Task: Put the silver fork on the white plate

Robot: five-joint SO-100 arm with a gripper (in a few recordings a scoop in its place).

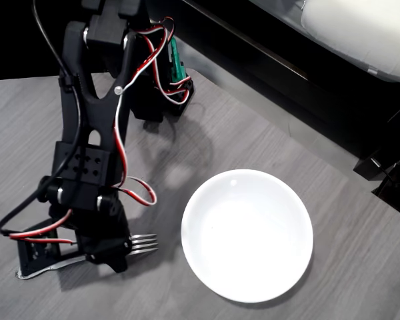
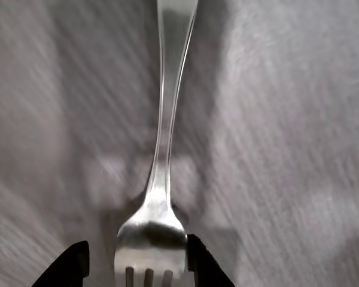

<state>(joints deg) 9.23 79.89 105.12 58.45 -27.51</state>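
Note:
The silver fork (image 1: 144, 244) sits low over the grey table at the lower left of the overhead view. Its tines point right toward the white plate (image 1: 247, 235), and its handle runs left under the black arm. My gripper (image 1: 113, 252) is over the fork's neck, a short way left of the plate. In the wrist view the fork (image 2: 158, 179) stands sharp between my black fingertips (image 2: 200, 263), its head touching the right one, while the table behind it is smeared. My gripper (image 2: 137, 260) is part open around the fork. The plate has nothing on it.
The table's far edge runs diagonally across the upper right of the overhead view, with dark floor and a white cushion (image 1: 360, 33) beyond. The arm's base and red-white cables (image 1: 157, 67) stand at the back. Bare grey tabletop (image 1: 360, 267) lies right of the plate.

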